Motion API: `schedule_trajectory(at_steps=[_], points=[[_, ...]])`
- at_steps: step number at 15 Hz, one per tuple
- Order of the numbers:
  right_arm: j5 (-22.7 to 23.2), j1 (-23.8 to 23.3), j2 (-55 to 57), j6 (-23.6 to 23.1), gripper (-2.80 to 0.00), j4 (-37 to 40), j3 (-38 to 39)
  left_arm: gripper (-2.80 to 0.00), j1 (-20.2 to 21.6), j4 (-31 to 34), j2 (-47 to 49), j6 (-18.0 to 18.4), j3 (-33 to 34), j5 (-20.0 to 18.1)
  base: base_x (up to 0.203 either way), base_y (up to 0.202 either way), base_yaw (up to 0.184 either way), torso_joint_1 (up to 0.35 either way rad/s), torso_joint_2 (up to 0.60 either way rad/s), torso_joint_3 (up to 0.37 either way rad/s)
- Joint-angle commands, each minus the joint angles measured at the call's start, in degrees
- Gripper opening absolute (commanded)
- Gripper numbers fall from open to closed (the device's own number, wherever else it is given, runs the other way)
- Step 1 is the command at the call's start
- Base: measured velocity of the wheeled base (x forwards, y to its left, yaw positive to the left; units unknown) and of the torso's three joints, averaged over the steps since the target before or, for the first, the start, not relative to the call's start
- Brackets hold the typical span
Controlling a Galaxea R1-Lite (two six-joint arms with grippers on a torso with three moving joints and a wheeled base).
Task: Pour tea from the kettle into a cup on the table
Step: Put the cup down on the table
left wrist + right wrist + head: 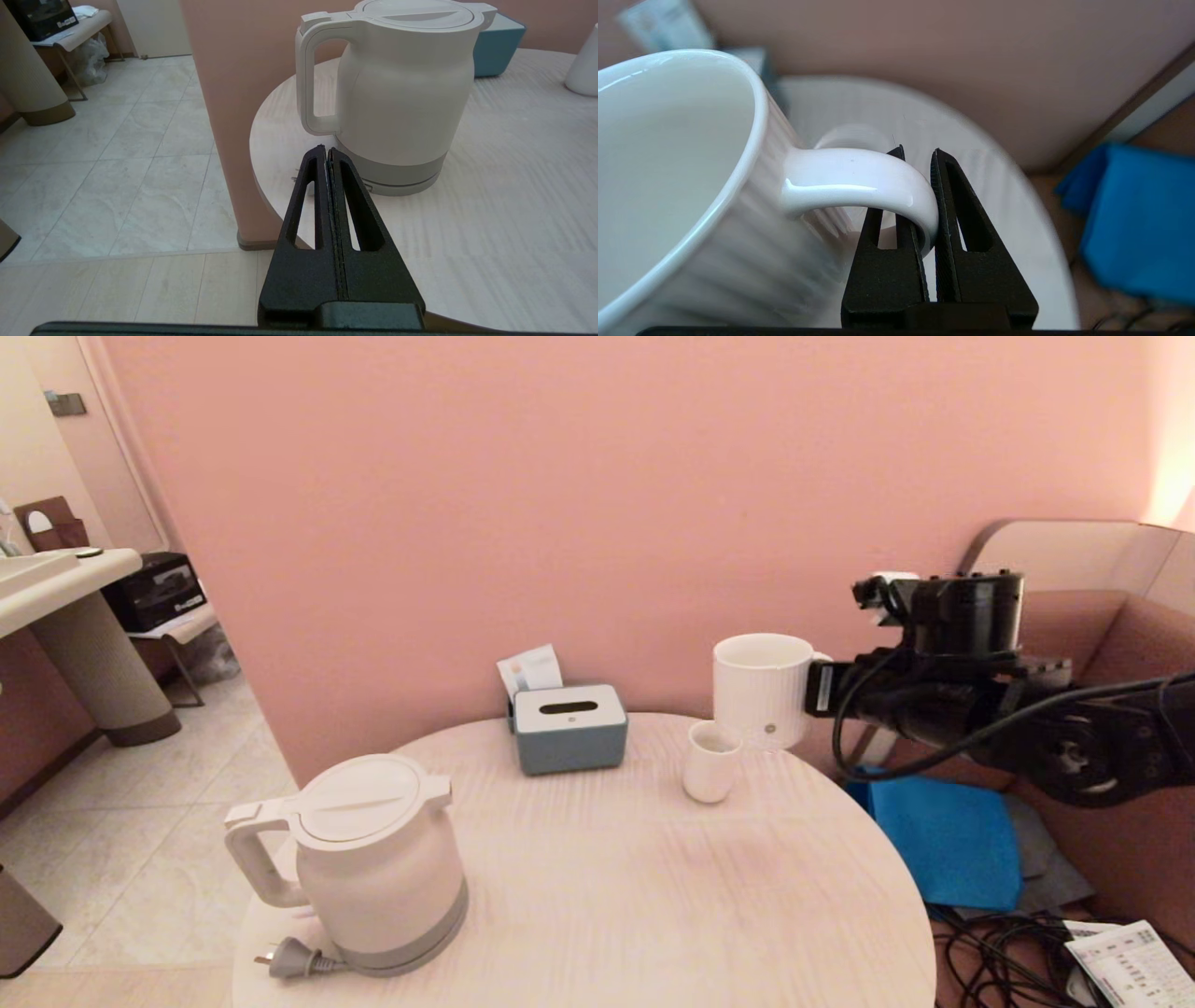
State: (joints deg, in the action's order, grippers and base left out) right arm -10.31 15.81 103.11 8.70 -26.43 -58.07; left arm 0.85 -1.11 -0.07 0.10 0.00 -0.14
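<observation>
The right claw (927, 200), clamped on the handle of the glazed, slippery, breakable mug (761, 689), holds it above the table's (607, 877) far right edge while the left claw (327, 156), pressed together, hangs near the kettle (397, 93).

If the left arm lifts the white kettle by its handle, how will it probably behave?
The kettle looks rigid, so its loop handle should not flex. Its smooth plastic may be slippery. Being large, it could be heavy if full, which cannot be seen under the closed lid. It would probably lift off its grey base. The left tool is shut nearby.
</observation>
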Motion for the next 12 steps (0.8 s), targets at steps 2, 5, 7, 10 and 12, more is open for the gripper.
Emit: schedule_trajectory(at_steps=[2, 5, 7, 10, 12], points=[[0.0, 1.0, -5.6, 1.6, -2.8, -4.3, 10.7, -2.8, 0.0, 0.0, 0.1, 0.0, 0.0, 0.0, 0.0, 0.0, 0.0, 0.0, 0.0, 0.0], [-0.1, 1.8, -6.3, 1.9, -2.8, -16.2, 23.6, -2.8, 0.0, 0.0, 0.1, 0.0, 0.0, 0.0, 0.0, 0.0, 0.0, 0.0, 0.0, 0.0], [-0.2, 2.4, -5.6, 1.9, -2.8, -24.3, 29.2, -2.8, 0.0, 0.0, 0.1, 0.0, 0.0, 0.0, 0.0, 0.0, 0.0, 0.0, 0.0, 0.0], [-0.2, 5.0, -2.0, 2.0, -2.8, -32.0, 34.7, -2.8, 0.0, 0.0, 0.1, 0.0, 0.0, 0.0, 0.0, 0.0, 0.0, 0.0, 0.0, 0.0], [-0.9, 5.6, 3.2, 2.0, -2.8, -40.5, 37.4, -2.8, 0.0, 0.0, 0.1, 0.0, 0.0, 0.0, 0.0, 0.0, 0.0, 0.0, 0.0, 0.0]])
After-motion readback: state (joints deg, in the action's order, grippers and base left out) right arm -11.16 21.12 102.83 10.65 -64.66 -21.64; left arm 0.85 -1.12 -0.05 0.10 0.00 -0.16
